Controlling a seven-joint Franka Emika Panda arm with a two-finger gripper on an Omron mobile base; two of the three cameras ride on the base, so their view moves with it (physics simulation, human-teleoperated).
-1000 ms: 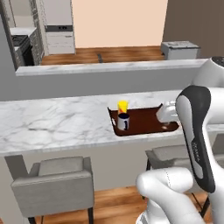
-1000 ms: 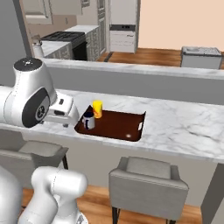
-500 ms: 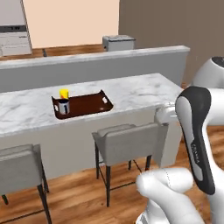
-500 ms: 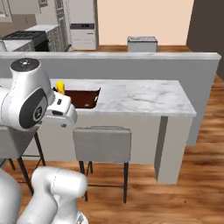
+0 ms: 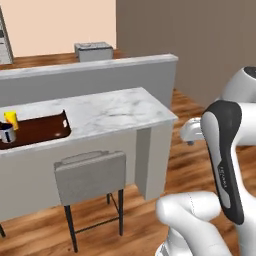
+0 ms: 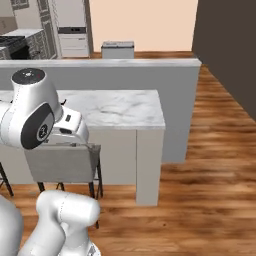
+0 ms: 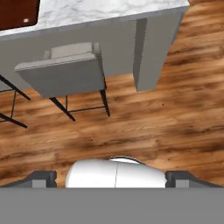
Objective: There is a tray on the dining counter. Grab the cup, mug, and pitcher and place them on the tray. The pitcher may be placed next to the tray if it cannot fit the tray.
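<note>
In the left base view, the dark reddish-brown tray (image 5: 37, 131) lies at the far left on the dining counter (image 5: 115, 107), a white grey-veined marble slab on a plain grey base. On the tray's left end stand the small yellow cup (image 5: 11, 120) and, just in front of it, the pale grey mug (image 5: 6, 133) with a dark navy rim, partly cut off by the picture's edge. A grey stool (image 5: 90, 175) sits under the counter's near edge. To the right, wooden floor runs to a dark wall.

The right base view shows the counter's right end (image 6: 120, 107) with the robot's arm hiding its left part; the stool (image 6: 62, 162) stands below.

The hand view looks down on the stool (image 7: 65, 70), the counter's edge (image 7: 96, 13) and a corner of the tray (image 7: 17, 13) at top left. The gripper (image 7: 111, 178) hangs over the floor, its dark tips spread wide apart and holding nothing.
</note>
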